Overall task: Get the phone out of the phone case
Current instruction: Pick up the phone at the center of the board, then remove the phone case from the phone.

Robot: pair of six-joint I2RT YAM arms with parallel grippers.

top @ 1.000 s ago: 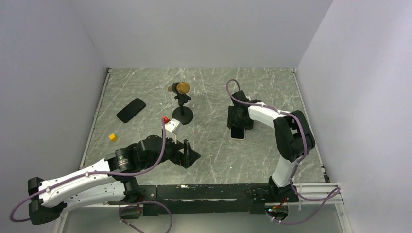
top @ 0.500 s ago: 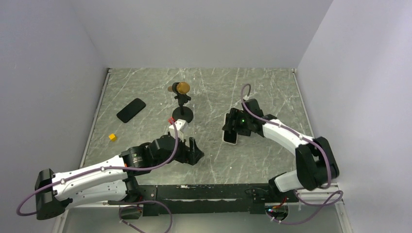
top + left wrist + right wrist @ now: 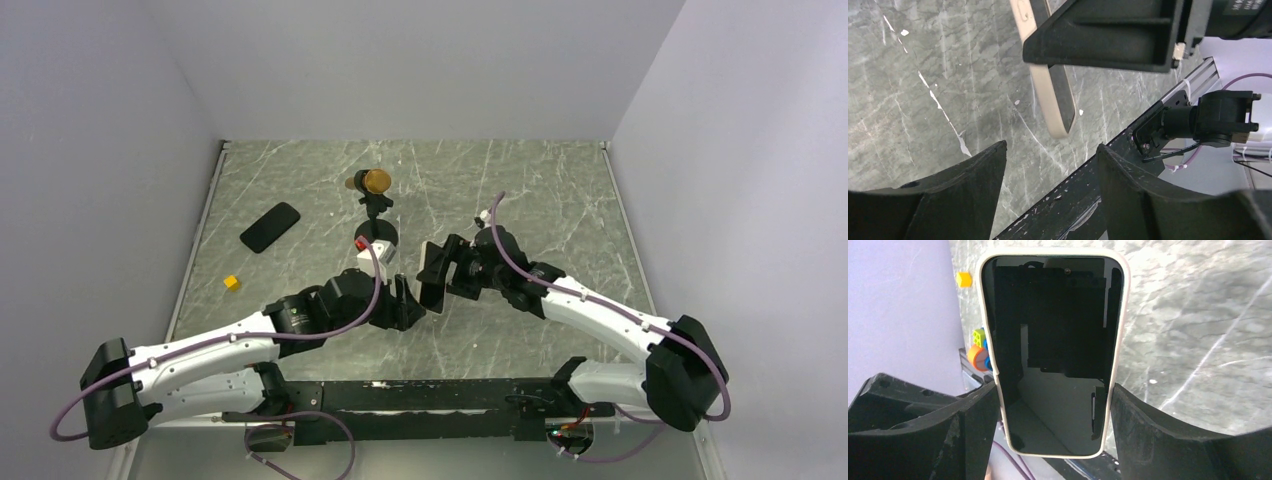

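Note:
My right gripper (image 3: 440, 277) is shut on the sides of a phone (image 3: 434, 276) in a cream case and holds it upright above the table, mid-front. In the right wrist view the dark screen (image 3: 1053, 350) faces the camera, framed by the case rim (image 3: 1053, 252), with my right gripper (image 3: 1053, 390) clamped on both long edges. My left gripper (image 3: 405, 305) is open and empty just left of the phone. In the left wrist view my left gripper (image 3: 1050, 165) sits below the phone's edge (image 3: 1048, 85), apart from it.
A second black phone (image 3: 270, 227) lies at the back left. A gold microphone (image 3: 375, 183) stands on a round black base (image 3: 377, 240) just behind the grippers. A small yellow cube (image 3: 232, 283) sits at the left. The table's front rail (image 3: 1148, 125) is close by.
My right gripper lifted the cased phone off the table and carried it left towards my left gripper. My left arm moved slightly right and down.

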